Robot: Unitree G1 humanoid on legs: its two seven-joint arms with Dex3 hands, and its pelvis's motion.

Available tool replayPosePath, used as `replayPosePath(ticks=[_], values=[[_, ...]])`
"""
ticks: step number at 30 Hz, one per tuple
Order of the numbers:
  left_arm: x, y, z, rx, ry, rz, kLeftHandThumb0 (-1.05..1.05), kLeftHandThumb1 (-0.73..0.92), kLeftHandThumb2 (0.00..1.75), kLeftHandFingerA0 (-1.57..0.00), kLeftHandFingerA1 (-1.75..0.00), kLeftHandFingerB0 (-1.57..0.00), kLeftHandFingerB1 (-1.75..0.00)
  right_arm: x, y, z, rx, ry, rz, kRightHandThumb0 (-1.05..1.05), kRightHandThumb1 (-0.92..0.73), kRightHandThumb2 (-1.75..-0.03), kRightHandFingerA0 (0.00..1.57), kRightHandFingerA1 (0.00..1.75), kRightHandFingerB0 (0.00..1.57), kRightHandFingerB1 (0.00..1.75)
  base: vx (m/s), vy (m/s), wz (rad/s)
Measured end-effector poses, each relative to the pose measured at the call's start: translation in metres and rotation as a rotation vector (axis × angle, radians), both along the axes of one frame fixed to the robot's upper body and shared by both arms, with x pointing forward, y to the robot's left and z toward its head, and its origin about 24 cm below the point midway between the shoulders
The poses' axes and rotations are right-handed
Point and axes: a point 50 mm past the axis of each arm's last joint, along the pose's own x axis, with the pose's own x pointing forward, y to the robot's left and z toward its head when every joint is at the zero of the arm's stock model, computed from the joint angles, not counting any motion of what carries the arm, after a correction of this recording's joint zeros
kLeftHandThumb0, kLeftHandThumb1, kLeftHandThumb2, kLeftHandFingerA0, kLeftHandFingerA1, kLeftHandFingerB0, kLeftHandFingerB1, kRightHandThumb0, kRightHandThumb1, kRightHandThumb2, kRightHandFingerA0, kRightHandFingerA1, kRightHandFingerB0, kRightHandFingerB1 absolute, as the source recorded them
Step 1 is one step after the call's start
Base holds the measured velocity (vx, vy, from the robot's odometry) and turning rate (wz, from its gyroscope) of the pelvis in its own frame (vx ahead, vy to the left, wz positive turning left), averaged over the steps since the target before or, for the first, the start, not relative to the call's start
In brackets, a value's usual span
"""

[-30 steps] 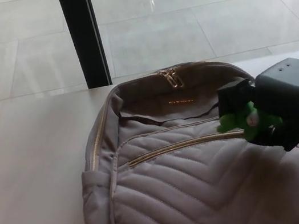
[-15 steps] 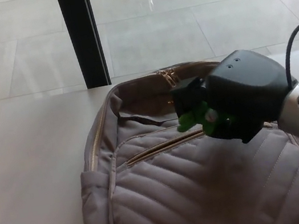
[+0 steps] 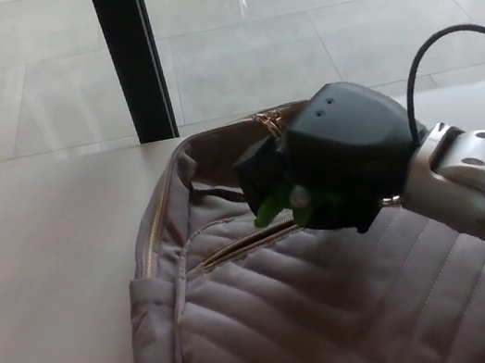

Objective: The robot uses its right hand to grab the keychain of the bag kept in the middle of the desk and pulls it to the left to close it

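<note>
A grey quilted bag [image 3: 305, 321] with gold zippers lies on the white desk [image 3: 47, 300]. My right hand [image 3: 324, 162] hovers over the bag's upper middle, shut on a green keychain [image 3: 279, 203] that peeks out under its fingers. Left of the hand the top opening [image 3: 211, 187] still gapes a little. Gold zipper pulls [image 3: 271, 122] rest at the bag's top edge. The front pocket zipper [image 3: 235, 247] runs below the hand. My left hand is out of view.
A black post [image 3: 132, 60] stands behind the desk's far edge, with tiled floor [image 3: 291, 32] beyond. A black cable [image 3: 444, 42] loops above my right wrist [image 3: 473, 183]. Bare desk lies left of the bag.
My right hand has travelled left across the bag's top, carrying the green keychain from the right side to the middle. The open gap has become shorter.
</note>
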Motion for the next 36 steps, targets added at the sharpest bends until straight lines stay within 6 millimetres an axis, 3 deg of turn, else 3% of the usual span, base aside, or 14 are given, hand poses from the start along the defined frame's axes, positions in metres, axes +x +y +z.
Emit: replayPosePath(ticks=[1, 8, 10, 11, 12, 13, 18, 20, 23, 28, 29, 33, 35, 36], values=[[0.000, 0.000, 0.000, 0.001, 0.000, 0.000, -0.87, 0.92, 0.84, -0.66, -0.66, -0.59, -0.52, 0.000, 0.003, -0.003, -0.007, 0.007, 0.008, -0.32, -0.46, -1.23, 0.99, 1.75, 0.80, 1.57, 0.00, 0.000, 0.00], [0.003, 0.000, 0.001, 0.005, -0.008, -0.003, -0.89, 0.92, 0.86, -0.68, -0.66, -0.60, -0.51, 0.000, 0.027, -0.015, -0.018, 0.056, 0.060, -0.32, -0.45, -1.29, 1.03, 1.75, 0.78, 1.56, 0.00, 0.000, 0.00], [0.004, 0.000, 0.001, 0.006, -0.010, -0.004, -0.89, 0.92, 0.86, -0.68, -0.65, -0.61, -0.51, 0.000, 0.033, -0.018, -0.017, 0.068, 0.073, -0.32, -0.51, -1.24, 1.04, 1.75, 0.84, 1.33, 0.00, 0.000, 0.00], [0.004, 0.000, 0.001, 0.006, -0.010, -0.004, -0.89, 0.92, 0.86, -0.68, -0.65, -0.61, -0.51, -0.001, 0.035, -0.018, -0.020, 0.069, 0.079, -0.32, -0.51, -1.24, 1.04, 1.75, 0.84, 1.33, 0.00, 0.000, 0.00], [0.004, 0.000, 0.001, 0.006, -0.010, -0.004, -0.80, 0.81, 1.20, -0.67, -0.70, -0.60, -0.60, -0.001, 0.038, -0.018, -0.024, 0.068, 0.086, -0.32, -0.50, -1.24, 1.05, 1.75, 0.84, 1.28, 0.00, 0.000, 0.00], [0.005, 0.000, 0.001, 0.006, -0.010, -0.004, -0.88, 0.92, 0.83, -0.68, -0.66, -0.63, -0.52, -0.001, 0.039, -0.018, -0.025, 0.067, 0.090, -0.30, -0.51, -1.20, 1.03, 1.75, 0.82, 1.23, 0.00, 0.000, 0.00], [0.005, 0.000, 0.001, 0.006, -0.011, -0.002, -0.91, 0.92, 0.83, -0.66, -0.65, -0.61, -0.51, -0.001, 0.048, -0.020, -0.032, 0.076, 0.105, -0.29, -0.48, -1.17, 1.00, 1.75, 0.80, 1.51, 0.00, 0.000, 0.00], [0.005, 0.000, 0.001, 0.007, -0.012, -0.002, -0.92, 0.92, 0.89, -0.64, -0.65, -0.56, -0.51, 0.001, 0.049, -0.018, -0.037, 0.070, 0.106, -0.29, -0.51, -1.18, 0.99, 1.75, 0.80, 1.38, 0.00, 0.000, 0.00], [0.005, 0.000, 0.001, 0.006, -0.010, -0.002, -0.92, 0.92, 0.88, -0.65, -0.64, -0.57, -0.51, 0.005, 0.053, -0.015, -0.055, 0.057, 0.114, -0.28, -0.52, -1.23, 1.05, 1.75, 0.83, 1.41, 0.00, 0.000, 0.00], [0.004, 0.001, 0.001, 0.006, -0.009, -0.001, -0.88, 0.92, 0.84, -0.66, -0.64, -0.60, -0.51, 0.008, 0.058, -0.015, -0.058, 0.032, 0.151, -0.30, -0.56, -1.08, 0.98, 1.75, 0.81, 1.41, 0.00, 0.000, 0.00], [0.004, 0.001, 0.001, 0.006, -0.009, 0.000, -0.88, 0.92, 0.83, -0.66, -0.64, -0.61, -0.51, 0.008, 0.059, -0.015, -0.056, 0.031, 0.155, -0.28, -0.58, -1.06, 0.97, 1.75, 0.80, 1.29, 0.00, 0.000, 0.00], [0.003, 0.001, 0.001, 0.006, -0.009, 0.000, -0.88, 0.92, 0.84, -0.66, -0.64, -0.60, -0.51, 0.008, 0.067, -0.016, -0.057, 0.010, 0.186, -0.29, -0.57, -1.09, 0.99, 1.72, 0.83, 1.21, 0.00, 0.000, 0.00], [0.004, 0.001, 0.001, 0.007, -0.009, -0.001, -0.87, 0.92, 0.86, -0.67, -0.63, -0.60, -0.51, 0.008, 0.072, -0.016, -0.064, -0.001, 0.201, -0.31, -0.59, -1.06, 1.00, 1.63, 0.83, 0.93, 0.00, 0.000, 0.00], [0.004, 0.001, 0.001, 0.007, -0.009, 0.000, -0.87, 0.92, 0.86, -0.67, -0.64, -0.59, -0.52, 0.008, 0.073, -0.016, -0.068, -0.001, 0.205, -0.29, -0.56, -1.08, 1.00, 1.67, 0.82, 0.94, 0.00, 0.000, 0.00]])
